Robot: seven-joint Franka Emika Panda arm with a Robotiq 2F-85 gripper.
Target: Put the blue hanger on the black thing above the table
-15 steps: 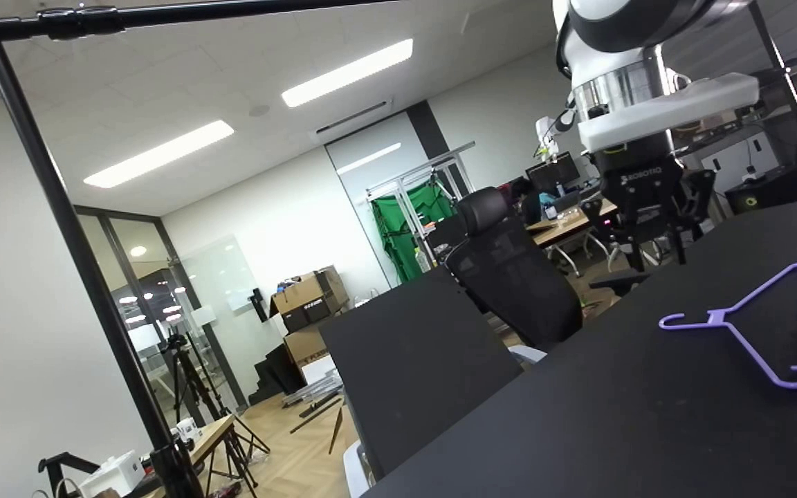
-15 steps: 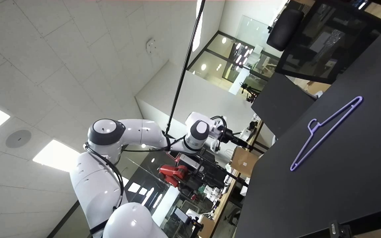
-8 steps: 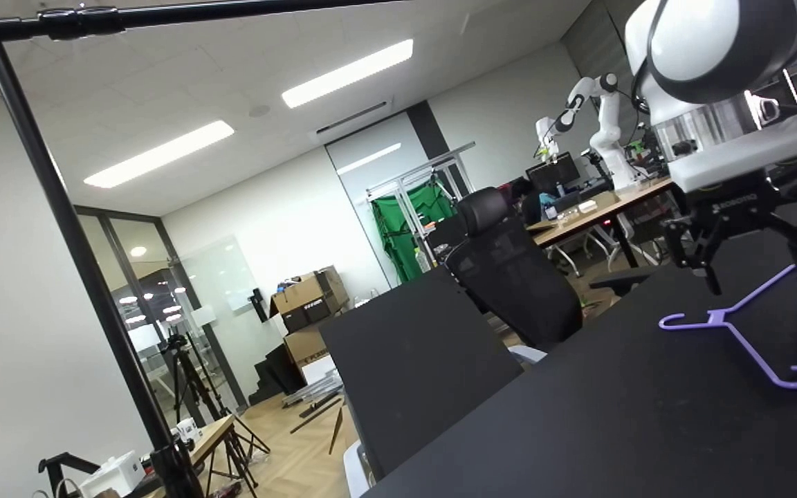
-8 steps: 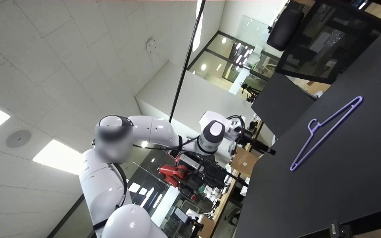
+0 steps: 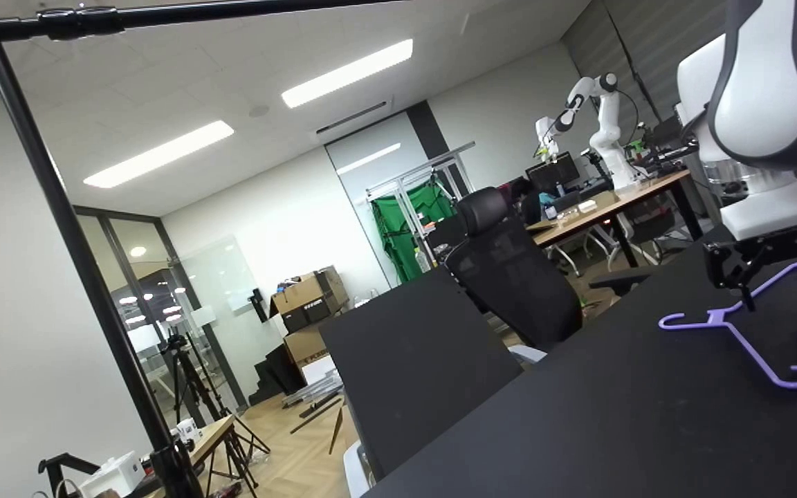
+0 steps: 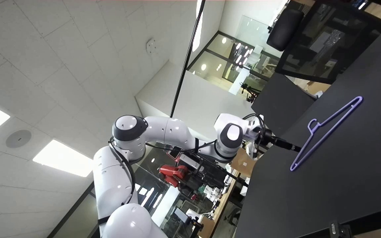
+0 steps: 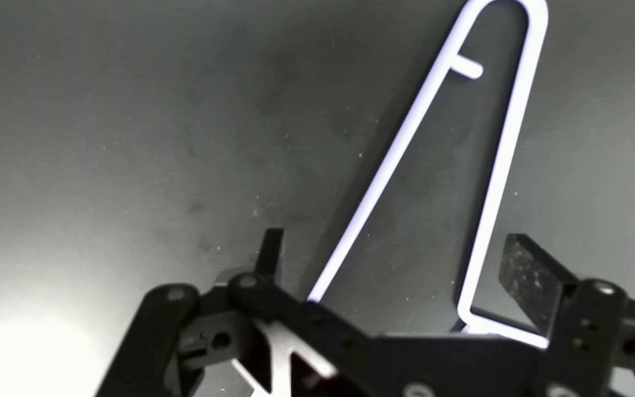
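Near, in the wrist view, the pincer (image 7: 397, 248) is spread wide astride the hanger (image 7: 389, 165), likely so closing will grip it; whether they touch is unclear. The hanger lies flat, unheld, on the desk (image 5: 578, 429). Far left and high in an exterior view, the bar (image 5: 232, 10) runs nearly level, presumably for hanging.

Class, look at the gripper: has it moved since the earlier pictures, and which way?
Yes. Judged against the table in an exterior view, the gripper has moved rightward in the picture, across the table's edge, toward the blue hanger.
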